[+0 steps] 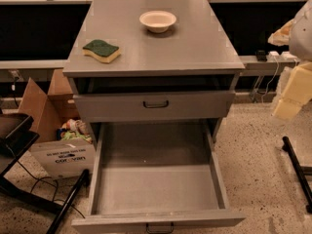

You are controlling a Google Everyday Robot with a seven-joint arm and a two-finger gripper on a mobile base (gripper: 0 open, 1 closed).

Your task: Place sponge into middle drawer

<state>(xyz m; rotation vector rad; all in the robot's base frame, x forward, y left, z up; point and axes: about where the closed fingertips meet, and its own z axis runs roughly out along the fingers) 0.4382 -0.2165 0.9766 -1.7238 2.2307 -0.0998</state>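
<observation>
Here, the sponge (101,50) lies green side up at the left front of the grey cabinet top (195,48), well apart from the cream bowl (157,21) farther back. The middle drawer (156,189) stands pulled out beneath the closed upper drawer (195,105). The gripper (288,101) hangs at the frame's right edge, clear of the cabinet; it is fully open.

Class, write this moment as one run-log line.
sponge: on cabinet top, left | middle drawer: open, no sponge | gripper: right frame edge, away from sponge
</observation>
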